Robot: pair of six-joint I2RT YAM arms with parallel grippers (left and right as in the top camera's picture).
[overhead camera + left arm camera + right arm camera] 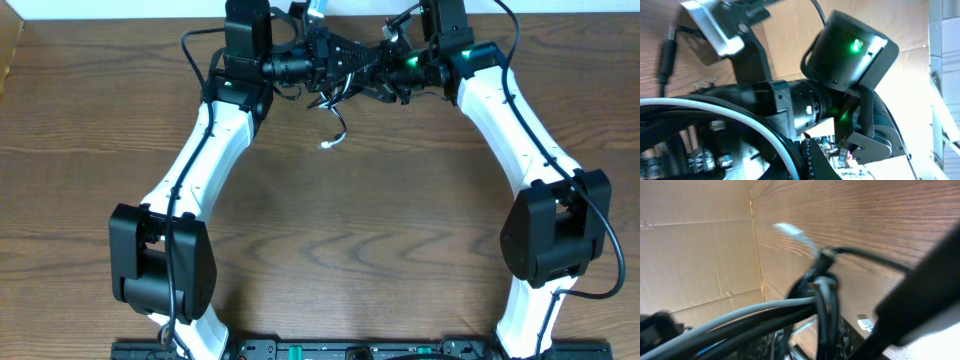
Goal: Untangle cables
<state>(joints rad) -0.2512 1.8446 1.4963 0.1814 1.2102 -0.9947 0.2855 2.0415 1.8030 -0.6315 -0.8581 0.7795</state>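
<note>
Both grippers meet high at the table's far edge, with the tangled cables bunched between them. My left gripper [338, 70] looks shut on the bundle and my right gripper [388, 78] is still closing. A black cable [337, 120] hangs down from it, and a white plug [328, 146] dangles just over the wood. In the left wrist view the white cable [760, 127] curves against my toothed finger [807, 160], and a black plug [665, 55] shows at upper left. In the right wrist view black and white strands cross in a knot [822, 282], with a white plug [790, 230] above it.
The wooden table [320, 250] stretches towards me between the two arms. A cardboard wall [700, 255] stands at the left edge. The right arm's wrist with its green light [855, 47] is very close to my left gripper. Thick arm wires loop nearby.
</note>
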